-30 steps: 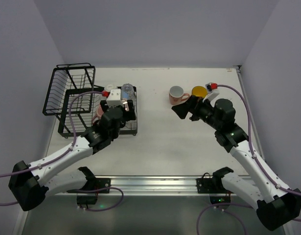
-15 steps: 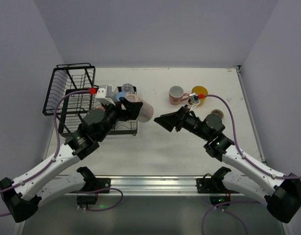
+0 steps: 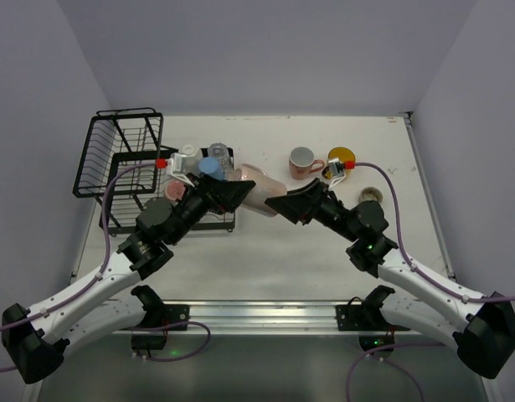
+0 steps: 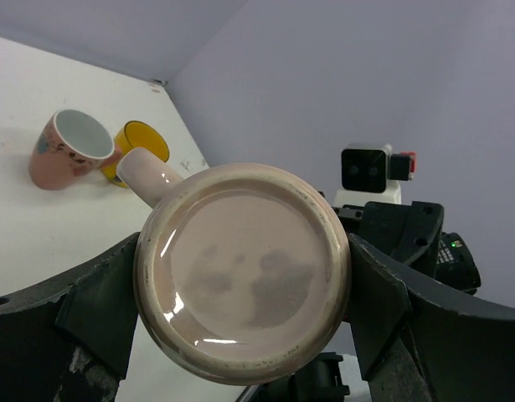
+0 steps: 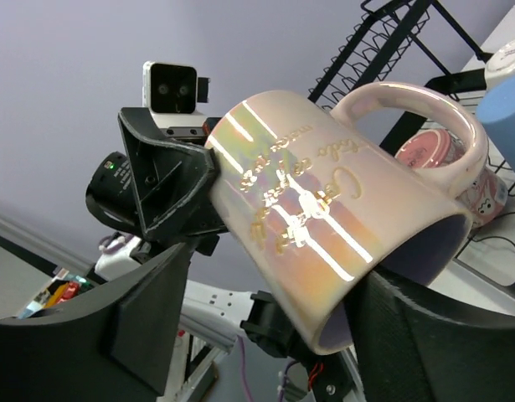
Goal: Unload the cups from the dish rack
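- Left pincer point(image 4: 244, 293) clamps a pearly pink mug point(image 5: 316, 201) by its base (raised above the counter point(image 3: 324, 247)).
- Right pincer point(image 5: 270, 285) straddles the mug's mouth end, one finger clear, not gripping.

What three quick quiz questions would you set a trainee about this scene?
1. True or false: the pearly pink mug rests on the table.
2. Which one grips that mug at its base end? A. left end effector B. right end effector
3. Fill in: the cup right beside the salmon-pink mug is coloured ____.

Key: 1. False, it is held in the air between the two arms. 2. A. 3. Yellow.
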`<action>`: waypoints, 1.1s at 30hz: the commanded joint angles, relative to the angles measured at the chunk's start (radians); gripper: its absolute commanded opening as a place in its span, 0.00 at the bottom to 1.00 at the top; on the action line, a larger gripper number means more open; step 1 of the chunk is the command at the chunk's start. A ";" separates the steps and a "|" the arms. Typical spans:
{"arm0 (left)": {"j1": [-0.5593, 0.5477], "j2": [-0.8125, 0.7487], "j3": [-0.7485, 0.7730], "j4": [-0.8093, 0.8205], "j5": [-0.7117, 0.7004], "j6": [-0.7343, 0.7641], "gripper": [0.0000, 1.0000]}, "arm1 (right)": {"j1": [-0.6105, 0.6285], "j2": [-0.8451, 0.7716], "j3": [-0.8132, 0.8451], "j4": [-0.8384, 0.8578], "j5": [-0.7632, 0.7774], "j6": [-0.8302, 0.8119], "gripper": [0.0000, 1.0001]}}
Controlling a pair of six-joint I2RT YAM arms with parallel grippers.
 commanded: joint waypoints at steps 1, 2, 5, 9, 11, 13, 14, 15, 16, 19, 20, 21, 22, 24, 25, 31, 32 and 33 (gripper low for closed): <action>0.002 -0.009 0.000 0.270 0.060 -0.096 0.09 | 0.007 0.022 0.038 0.177 0.024 0.034 0.70; 0.002 -0.008 -0.003 0.280 0.071 -0.101 0.13 | 0.007 0.037 0.040 0.225 0.026 0.056 0.68; 0.000 -0.009 -0.022 0.315 0.095 -0.121 0.19 | 0.009 0.077 0.044 0.339 0.013 0.090 0.60; 0.000 -0.005 -0.037 0.309 0.117 -0.122 0.42 | 0.009 0.155 0.069 0.452 -0.013 0.157 0.37; 0.000 -0.012 -0.040 0.300 0.121 -0.112 0.68 | 0.009 0.169 0.078 0.478 -0.014 0.171 0.14; 0.000 -0.032 -0.011 0.205 0.089 -0.041 0.86 | 0.007 0.155 0.087 0.442 0.000 0.163 0.00; 0.000 -0.060 0.013 0.142 0.030 -0.006 0.99 | 0.007 0.145 0.094 0.343 0.003 0.118 0.00; -0.001 -0.074 0.070 0.007 -0.006 0.032 1.00 | 0.009 0.131 0.122 0.264 0.007 0.087 0.00; 0.000 -0.084 0.101 -0.060 -0.047 0.104 1.00 | 0.009 0.105 0.144 0.183 0.022 0.046 0.00; 0.002 -0.107 0.221 -0.324 -0.197 0.245 1.00 | 0.009 0.083 0.270 -0.302 0.088 -0.125 0.00; 0.000 -0.118 0.242 -0.384 -0.228 0.270 1.00 | 0.009 0.088 0.305 -0.377 0.102 -0.207 0.00; 0.002 -0.126 0.270 -0.468 -0.295 0.293 1.00 | 0.007 0.094 0.361 -0.443 0.116 -0.241 0.00; 0.002 -0.135 0.273 -0.499 -0.325 0.328 1.00 | 0.009 0.102 0.388 -0.497 0.133 -0.275 0.00; 0.002 -0.169 0.259 -0.562 -0.389 0.359 1.00 | 0.009 0.144 0.461 -0.634 0.174 -0.352 0.00; 0.002 -0.181 0.250 -0.579 -0.403 0.365 1.00 | 0.007 0.163 0.485 -0.713 0.185 -0.375 0.00; 0.002 -0.250 0.167 -0.685 -0.449 0.375 1.00 | 0.007 0.385 0.742 -0.939 0.269 -0.559 0.00; 0.002 -0.259 0.155 -0.693 -0.452 0.376 1.00 | 0.007 0.430 0.790 -1.026 0.286 -0.620 0.00; 0.002 -0.262 0.132 -0.706 -0.461 0.376 1.00 | 0.007 0.526 0.884 -1.065 0.327 -0.646 0.00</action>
